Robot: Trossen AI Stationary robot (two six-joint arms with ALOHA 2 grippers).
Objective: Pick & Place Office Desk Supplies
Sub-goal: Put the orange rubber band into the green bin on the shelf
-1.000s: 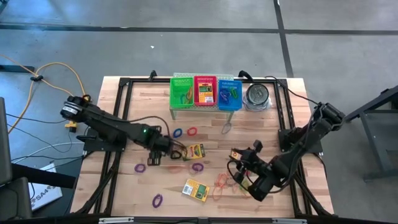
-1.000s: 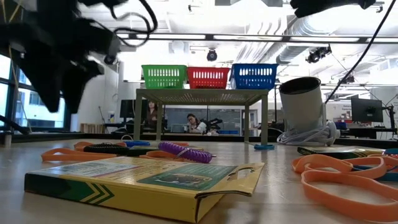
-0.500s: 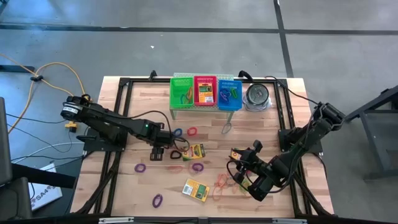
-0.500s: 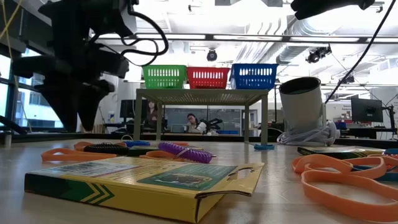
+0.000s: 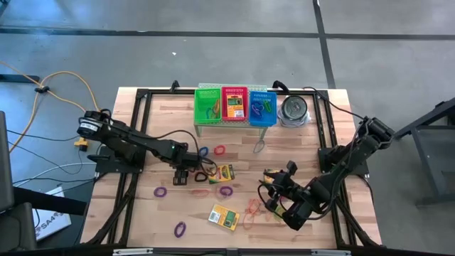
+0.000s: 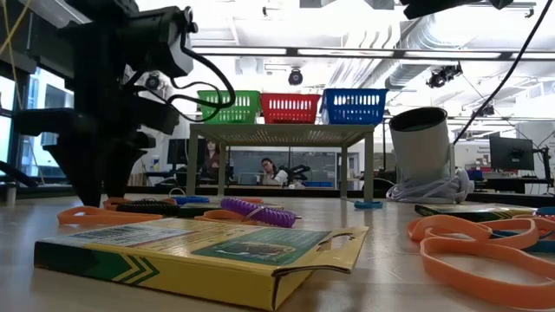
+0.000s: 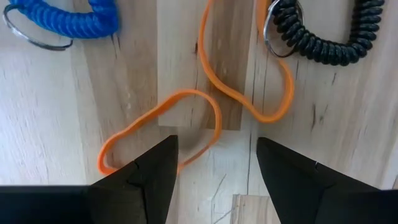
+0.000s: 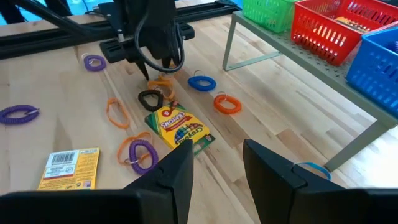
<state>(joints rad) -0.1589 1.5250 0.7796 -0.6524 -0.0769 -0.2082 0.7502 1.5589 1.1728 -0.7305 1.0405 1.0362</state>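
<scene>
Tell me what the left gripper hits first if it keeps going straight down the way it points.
Most likely the orange rubber band: in the left wrist view it lies on the wooden table just ahead of the open left gripper, one loop between the fingers. How far above it the gripper is, I cannot tell.

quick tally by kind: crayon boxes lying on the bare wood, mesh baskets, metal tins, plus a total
crayon boxes on the bare wood: 2
mesh baskets: 3, green, red, blue
metal tin: 1
total: 6
</scene>
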